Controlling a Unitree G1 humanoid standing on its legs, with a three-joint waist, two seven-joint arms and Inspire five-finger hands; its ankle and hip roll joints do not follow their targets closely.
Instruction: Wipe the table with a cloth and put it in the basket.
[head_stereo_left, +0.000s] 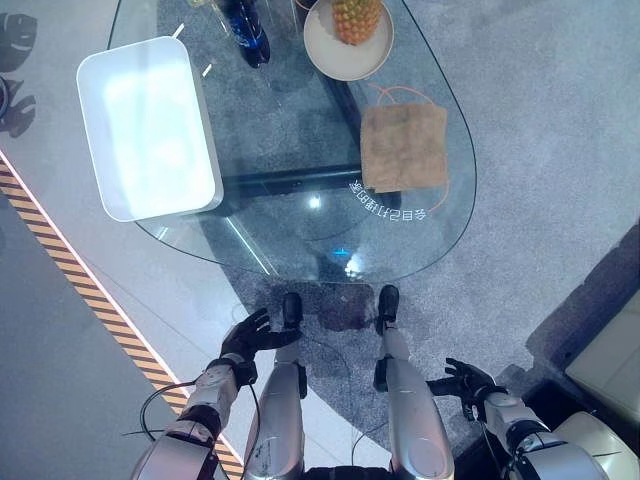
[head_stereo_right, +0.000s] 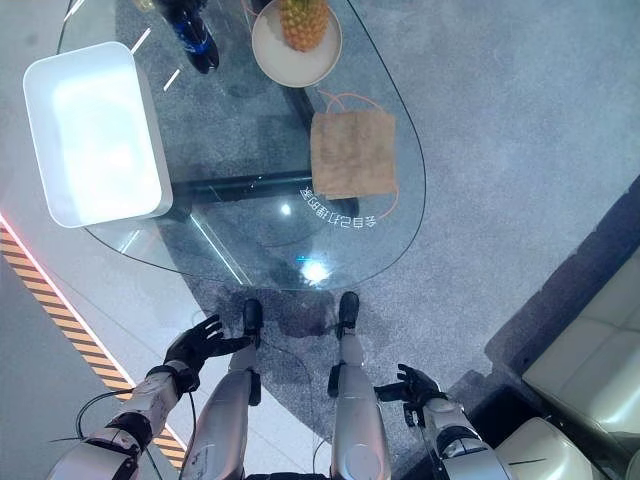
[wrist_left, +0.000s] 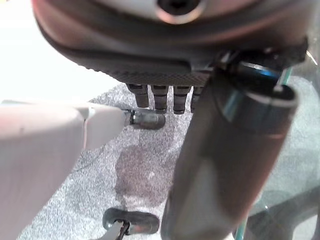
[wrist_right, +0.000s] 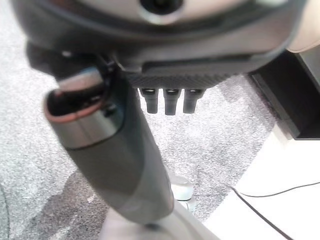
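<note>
fingers of both the left hand (head_stereo_left: 255, 335) and right hand (head_stereo_left: 465, 382) hung relaxed, holding nothing; the brown cloth (head_stereo_left: 403, 147) lay unreached near the glass table's (head_stereo_left: 300, 240) right edge.

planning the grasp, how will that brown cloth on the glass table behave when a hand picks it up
The brown cloth lies flat and thin on the glass table, so it probably is floppy and will drape from whichever edge gets pinched. It looks light. On smooth glass it may slide rather than bunch when pushed. Both hands, left hand and right hand, hang open at about table height.
</note>
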